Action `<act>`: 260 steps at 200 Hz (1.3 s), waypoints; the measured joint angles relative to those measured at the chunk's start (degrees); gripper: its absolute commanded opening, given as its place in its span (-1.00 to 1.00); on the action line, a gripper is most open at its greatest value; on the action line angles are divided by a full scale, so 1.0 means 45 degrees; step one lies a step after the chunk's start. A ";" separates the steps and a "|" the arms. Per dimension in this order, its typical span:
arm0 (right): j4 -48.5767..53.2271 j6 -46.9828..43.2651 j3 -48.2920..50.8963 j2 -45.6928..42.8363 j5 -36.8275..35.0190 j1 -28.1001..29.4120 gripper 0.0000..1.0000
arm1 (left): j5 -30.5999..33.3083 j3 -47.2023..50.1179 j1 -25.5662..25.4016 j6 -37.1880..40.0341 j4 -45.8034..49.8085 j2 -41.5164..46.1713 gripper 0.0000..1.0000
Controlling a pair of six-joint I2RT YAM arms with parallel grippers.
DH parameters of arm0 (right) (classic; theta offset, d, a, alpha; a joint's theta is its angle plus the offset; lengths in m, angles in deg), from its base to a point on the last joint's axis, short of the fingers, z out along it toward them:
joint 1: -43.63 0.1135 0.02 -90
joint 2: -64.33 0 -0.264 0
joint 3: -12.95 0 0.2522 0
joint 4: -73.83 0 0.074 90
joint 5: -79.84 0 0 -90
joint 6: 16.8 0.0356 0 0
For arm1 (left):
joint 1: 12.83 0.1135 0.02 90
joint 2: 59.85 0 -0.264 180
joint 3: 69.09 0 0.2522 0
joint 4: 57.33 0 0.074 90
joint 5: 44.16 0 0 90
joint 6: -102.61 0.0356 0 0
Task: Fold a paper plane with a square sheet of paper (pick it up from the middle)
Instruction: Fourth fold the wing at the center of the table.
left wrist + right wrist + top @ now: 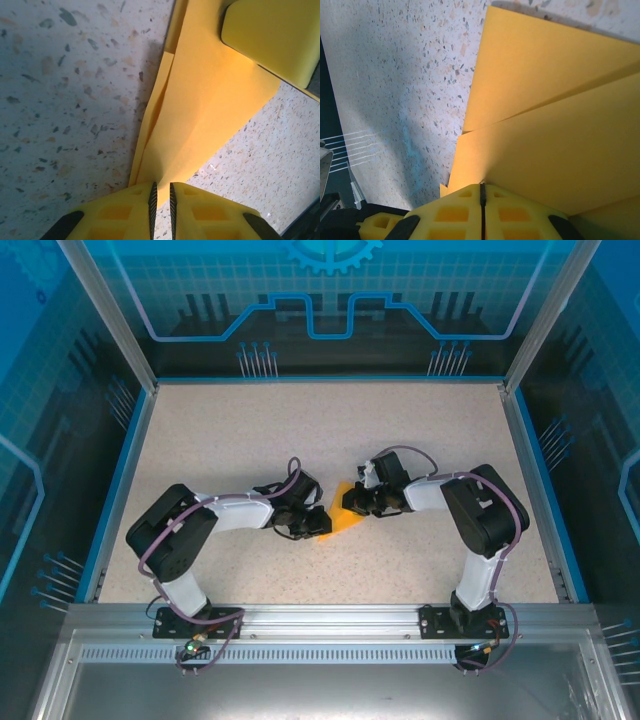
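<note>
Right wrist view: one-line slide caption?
Right gripper shut on the folded square sheet of paper, over the speckled table.

Reading the sheet of paper (pixel 555 145) as thin, matt and smooth, creasing crisply. Finding the table (pixel 65 100) stone-like, pale and speckled, carrying a faint sheen. Seeing the fingers (pixel 120 212) of the left end effector (pixel 161 202) as matt yellow moulded plastic, and matching that on the right end effector (pixel 482 200). Noting smooth white and black plastic shells on the arms (pixel 235 508) and brushed metal on the rail (pixel 320 620).
</note>
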 measured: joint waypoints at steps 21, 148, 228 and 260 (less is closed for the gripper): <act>-0.0015 0.0000 0.0000 0.0010 0.0015 -0.0005 -0.85 | 0.0102 0.0034 0.0000 0.0000 0.0000 -0.0010 -0.64; -0.0034 0.0000 -0.0058 0.0087 0.0117 -0.0005 -0.85 | -0.0112 0.0525 0.0000 -0.0034 0.0015 0.0505 -0.60; -0.0053 0.0000 -0.0063 0.0107 0.0136 -0.0005 -0.85 | 0.0097 0.0627 0.0024 -0.0029 0.0005 0.0515 -0.59; -0.0053 0.0000 -0.0073 0.0121 0.0160 -0.0005 -0.85 | 0.0034 0.0690 0.0024 -0.0029 0.0126 0.0777 -0.58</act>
